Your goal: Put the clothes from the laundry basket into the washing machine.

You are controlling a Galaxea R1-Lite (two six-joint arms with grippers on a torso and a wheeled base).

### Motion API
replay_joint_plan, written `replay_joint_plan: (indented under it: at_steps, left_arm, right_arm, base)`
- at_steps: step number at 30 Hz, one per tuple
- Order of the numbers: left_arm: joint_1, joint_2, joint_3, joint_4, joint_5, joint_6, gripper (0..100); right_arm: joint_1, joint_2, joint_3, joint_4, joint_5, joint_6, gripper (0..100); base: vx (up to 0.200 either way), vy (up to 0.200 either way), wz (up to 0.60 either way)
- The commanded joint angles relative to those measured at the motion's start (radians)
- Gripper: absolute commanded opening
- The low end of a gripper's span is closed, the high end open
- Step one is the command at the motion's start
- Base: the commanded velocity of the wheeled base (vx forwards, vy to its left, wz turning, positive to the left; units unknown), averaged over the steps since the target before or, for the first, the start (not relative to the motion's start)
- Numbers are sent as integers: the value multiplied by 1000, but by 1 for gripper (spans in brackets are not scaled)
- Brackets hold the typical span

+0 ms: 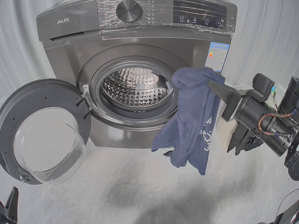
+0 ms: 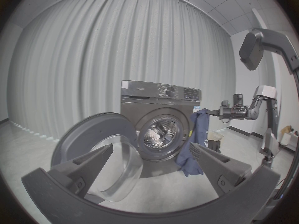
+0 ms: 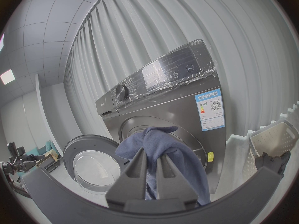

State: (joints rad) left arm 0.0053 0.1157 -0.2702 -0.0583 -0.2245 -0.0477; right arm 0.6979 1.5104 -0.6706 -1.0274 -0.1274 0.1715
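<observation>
R gripper [image 3: 151,155] pinches blue garment [image 1: 190,119], prob. hoodie, dangling below; L gripper [image 2: 151,147] spread.

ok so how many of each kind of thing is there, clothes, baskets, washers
clothes: 2 (blue garment held in the right gripper, dark garment draped over the basket rim)
laundry basket: 1
washing machine: 1
total: 4

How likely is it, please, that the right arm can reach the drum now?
Probably yes: the door stands wide open, and the right claw, shut on the shirt, is near the drum.
</observation>
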Motion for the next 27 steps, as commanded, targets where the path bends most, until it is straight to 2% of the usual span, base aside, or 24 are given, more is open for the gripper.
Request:
replay_joint_plan:
  at_steps: [1, 2, 5, 7, 10, 18, 23, 27]
  left_arm:
    - [-22, 331, 0, -69, -184, -6, 100]
    - [-28, 366, 16, -104, -205, -6, 100]
    - [-34, 461, 46, -206, -214, 5, 100]
    - [-38, 544, 72, -281, -219, 31, 100]
    - [-53, 624, 80, -337, -225, 52, 100]
    - [-169, 800, 91, -428, -227, 55, 100]
    - [-196, 846, 83, -451, -227, 55, 100]
    - [-246, 972, 63, -482, -214, 58, 100]
  right_arm:
    - [35, 36, -53, -6, -3, 13, 0]
    - [38, 36, -55, -8, -3, 13, 0]
    - [38, 50, -70, -8, -3, 13, 0]
    - [40, 59, -84, -6, -3, 25, 0]
    - [45, 71, -113, -6, -3, 59, 0]
    - [46, 102, -153, -8, -4, 71, 0]
    - [48, 106, -152, -8, -12, 71, 0]
    - [61, 109, -152, -36, -21, 69, 0]
  base:
    - [0, 0, 0]
    - [0, 0, 0]
    - [0, 0, 0]
    - [0, 0, 0]
    - [0, 0, 0]
    - [0, 0, 0]
    - [0, 0, 0]
    - [0, 0, 0]
